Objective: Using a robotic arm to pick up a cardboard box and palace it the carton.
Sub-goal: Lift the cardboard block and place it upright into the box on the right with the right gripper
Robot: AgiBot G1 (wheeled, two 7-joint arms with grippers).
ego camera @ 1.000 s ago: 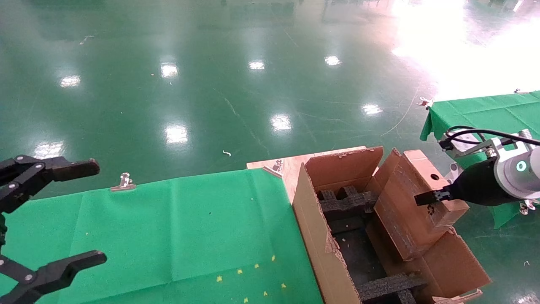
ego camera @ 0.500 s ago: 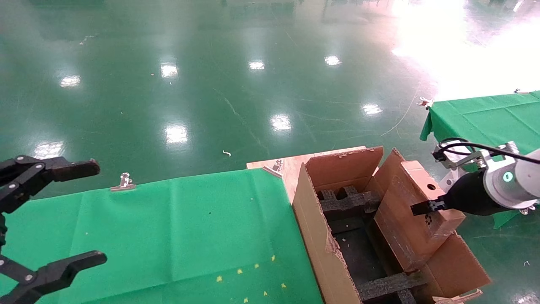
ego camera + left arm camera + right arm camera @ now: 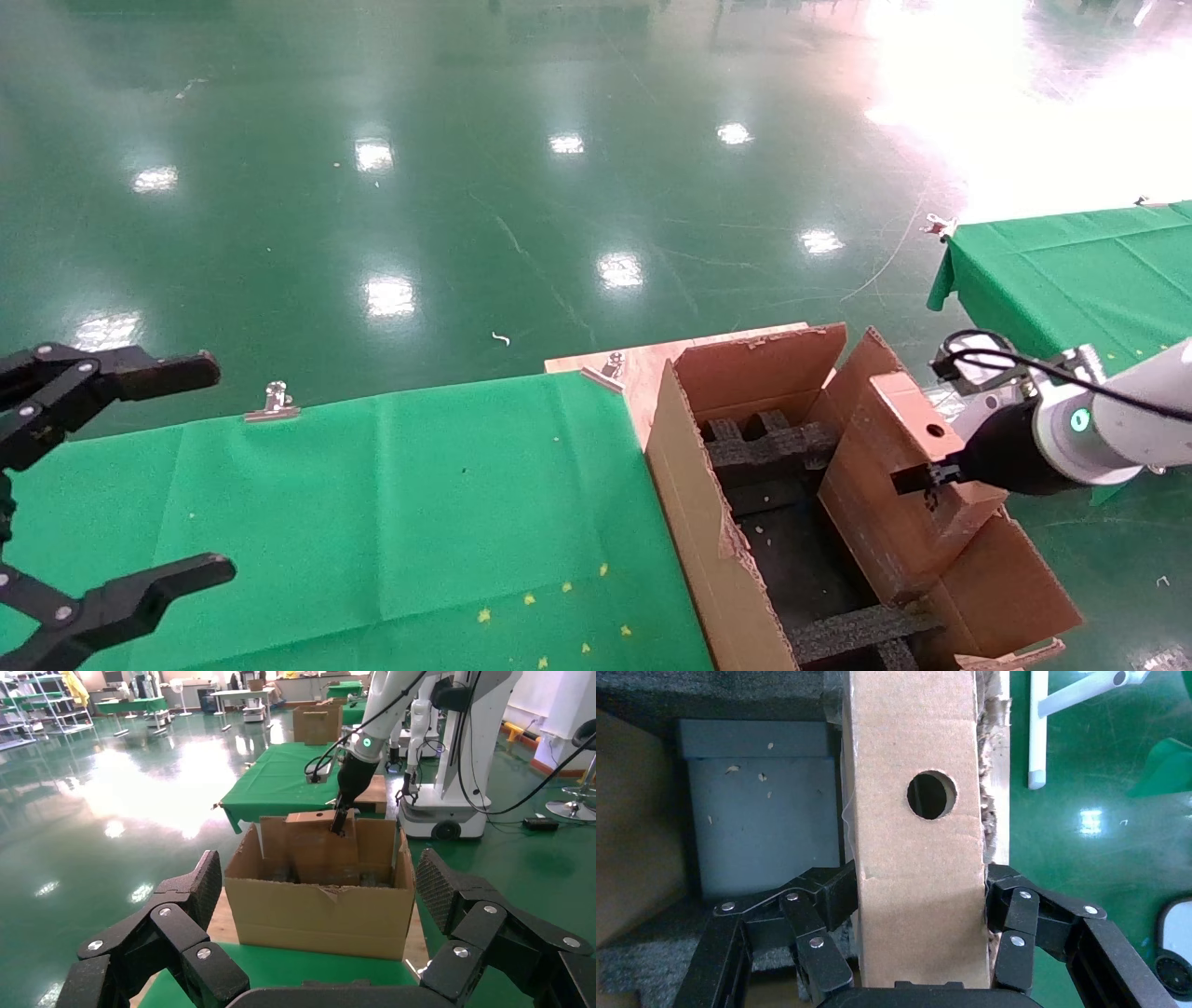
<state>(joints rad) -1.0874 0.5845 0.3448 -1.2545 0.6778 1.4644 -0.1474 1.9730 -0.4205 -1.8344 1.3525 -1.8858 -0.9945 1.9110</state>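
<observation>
In the head view the left gripper (image 3: 186, 471) sits nearest, at about nine o'clock over the green cloth (image 3: 372, 503), its two black fingers spread wide with nothing between them; the left wrist view shows the same wide gap. Past it, at about four o'clock, stands the carton (image 3: 694, 522), its flaps up and torn along the near wall, with black foam inserts (image 3: 764, 447) crossing the inside. The cardboard box (image 3: 894, 485) stands tilted inside the carton against its right-hand side, lower end down among the foam, upper end above the rim, its round hole facing up. The robotic arm (image 3: 1117, 419) comes in from three o'clock, and its right gripper (image 3: 917, 480) is clamped on the box: in the right wrist view one finger (image 3: 821, 903) presses each long side of the box (image 3: 916, 846) just below the hole. Farther off, at two o'clock, a second green-covered table (image 3: 1052, 256) stands on the glossy green floor (image 3: 466, 186).
</observation>
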